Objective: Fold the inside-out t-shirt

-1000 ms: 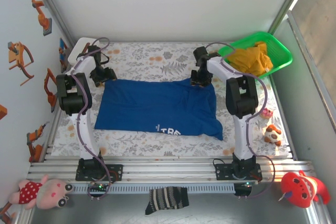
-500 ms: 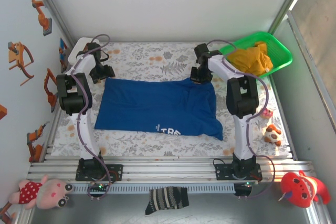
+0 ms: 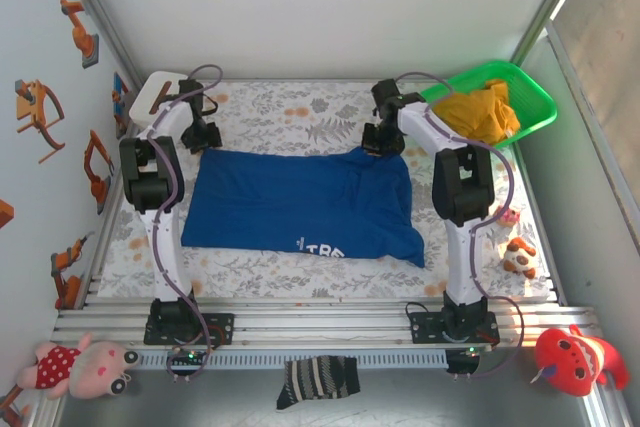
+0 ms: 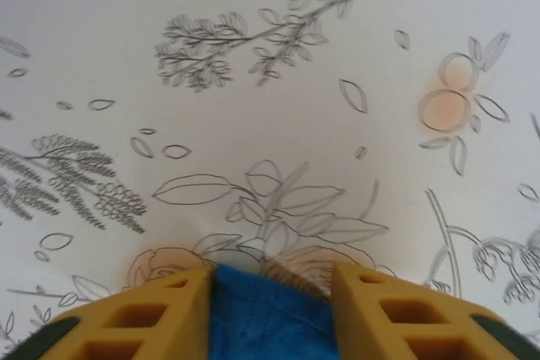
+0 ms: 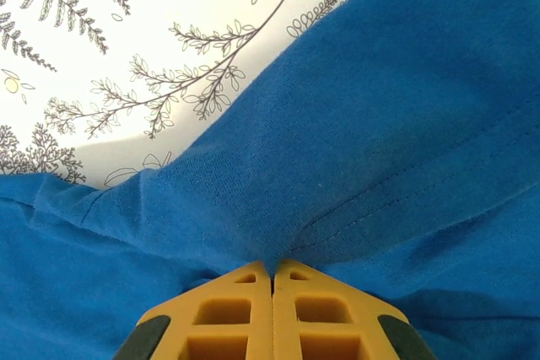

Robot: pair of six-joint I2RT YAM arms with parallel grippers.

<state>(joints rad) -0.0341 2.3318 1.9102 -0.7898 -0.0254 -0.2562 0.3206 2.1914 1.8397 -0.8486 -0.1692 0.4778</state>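
Observation:
The royal-blue t-shirt (image 3: 300, 202) lies spread flat across the middle of the floral table cover, white lettering near its front edge. My left gripper (image 3: 203, 135) is at the shirt's back left corner. In the left wrist view it (image 4: 270, 276) is open, with the corner of the blue cloth (image 4: 266, 318) lying between the yellow fingers (image 4: 169, 309). My right gripper (image 3: 381, 142) is at the back right corner. In the right wrist view it (image 5: 272, 265) is shut on a pinched fold of the shirt (image 5: 380, 124), and the cloth puckers toward the fingertips.
A green basket (image 3: 535, 97) at the back right holds a yellow-orange garment (image 3: 480, 112). A white box (image 3: 155, 95) sits at the back left. Small plush toys (image 3: 518, 255) lie along the right edge, others (image 3: 575, 357) and a striped sock (image 3: 318, 380) past the front rail.
The left arm has swung a little to the right and its gripper now sits at the shirt's back left corner. The right gripper has edged slightly toward the back with the cloth.

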